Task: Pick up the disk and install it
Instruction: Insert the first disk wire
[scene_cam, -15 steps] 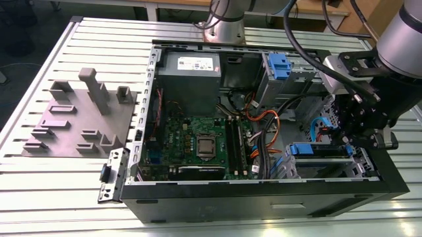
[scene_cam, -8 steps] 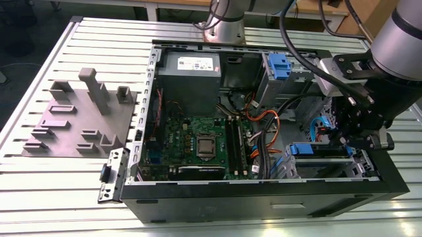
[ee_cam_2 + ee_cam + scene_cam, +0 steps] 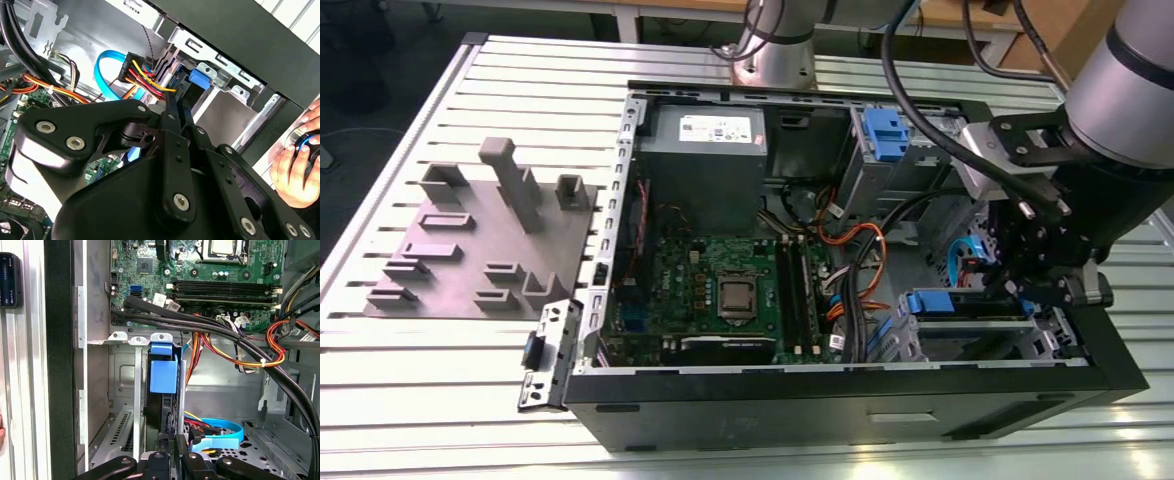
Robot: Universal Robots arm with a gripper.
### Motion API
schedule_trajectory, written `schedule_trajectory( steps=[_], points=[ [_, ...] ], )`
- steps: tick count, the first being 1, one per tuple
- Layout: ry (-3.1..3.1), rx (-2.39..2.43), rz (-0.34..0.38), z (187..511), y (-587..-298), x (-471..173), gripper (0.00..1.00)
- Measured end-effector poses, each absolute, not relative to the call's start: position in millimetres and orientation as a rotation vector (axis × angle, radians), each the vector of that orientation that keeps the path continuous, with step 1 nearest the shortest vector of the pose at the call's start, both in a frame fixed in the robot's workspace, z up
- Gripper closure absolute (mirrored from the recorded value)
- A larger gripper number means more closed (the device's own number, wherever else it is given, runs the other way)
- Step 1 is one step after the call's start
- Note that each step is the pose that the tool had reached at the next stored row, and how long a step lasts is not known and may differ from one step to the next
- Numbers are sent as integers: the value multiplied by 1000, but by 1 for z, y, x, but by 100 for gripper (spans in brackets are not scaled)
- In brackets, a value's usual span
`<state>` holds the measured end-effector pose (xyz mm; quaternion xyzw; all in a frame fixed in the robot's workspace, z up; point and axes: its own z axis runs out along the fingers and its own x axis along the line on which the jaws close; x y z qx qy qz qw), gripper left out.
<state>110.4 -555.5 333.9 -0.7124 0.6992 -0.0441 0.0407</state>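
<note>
- The open computer case (image 3: 854, 400) lies on its side on the slatted metal table (image 3: 400, 380), with its green motherboard (image 3: 720, 290) facing up.
- The robot's black hand (image 3: 1034, 290) reaches down into the case's corner by the drive cage (image 3: 974, 335), at the exterior view's right.
- The disk (image 3: 162, 405) stands on edge in the cage, between the cage's metal rails (image 3: 137, 390); in the first wrist view it reads as a thin dark slab with a blue plastic carrier tab (image 3: 163, 372) at its far end.
- The disk's long axis runs along the cage slot, from the hand toward the motherboard (image 3: 200, 280), and its blue tab end points away from the hand.
- In the first wrist view the black fingers (image 3: 190, 462) sit on either side of the disk's near edge, closed on it; the contact itself is partly hidden.
- In the second wrist view the hand's linkage (image 3: 175, 150) lines up with the disk's thin edge, and a blue tab (image 3: 200, 79) shows beyond it beside the cage wall.
- A bundle of red, yellow and black power wires (image 3: 142, 75) and a light-blue flat cable (image 3: 102, 70) lie just beside the disk.
- A person's hand (image 3: 292, 172) rests outside the case on a small round device.
- A grey fixture plate (image 3: 480, 240) with upright blocks lies on the table, well apart from the case.
</note>
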Motion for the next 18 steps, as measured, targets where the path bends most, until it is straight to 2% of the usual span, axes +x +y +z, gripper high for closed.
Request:
schedule_trajectory(
  steps=[18],
  points=[
    [2139, -2179, -140, 333, -557, 109, 84]
  ],
)
